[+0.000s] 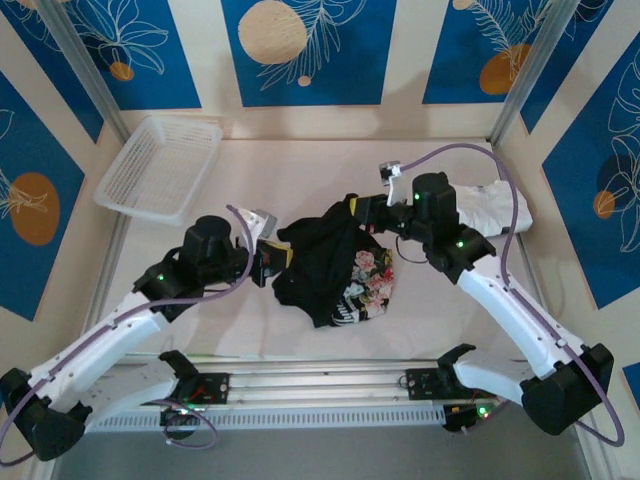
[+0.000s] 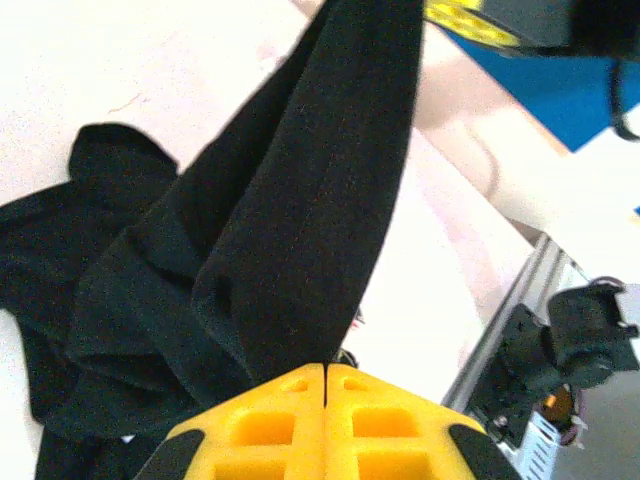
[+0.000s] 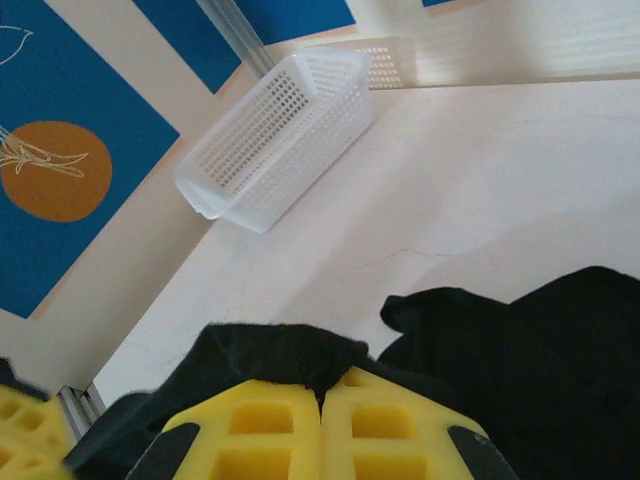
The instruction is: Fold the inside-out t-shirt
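The inside-out t-shirt [image 1: 325,262] is a bunched black heap at mid-table, with its pink floral print [image 1: 368,278] showing on the lower right. My left gripper [image 1: 272,255] is at the shirt's left edge and my right gripper [image 1: 366,211] at its upper right edge. In the left wrist view, the yellow jaws of the left gripper [image 2: 326,368] are shut on a taut fold of the t-shirt [image 2: 290,230] that stretches away upward. The right gripper [image 3: 322,390] is shut on a black hem of the t-shirt [image 3: 270,350], and the cloth is lifted off the table.
A white mesh basket [image 1: 160,166] [image 3: 280,130] stands at the back left. A white folded garment [image 1: 500,208] lies at the right, behind the right arm. The pale table [image 1: 300,165] is walled at the back and sides. A metal rail [image 1: 320,385] runs along the near edge.
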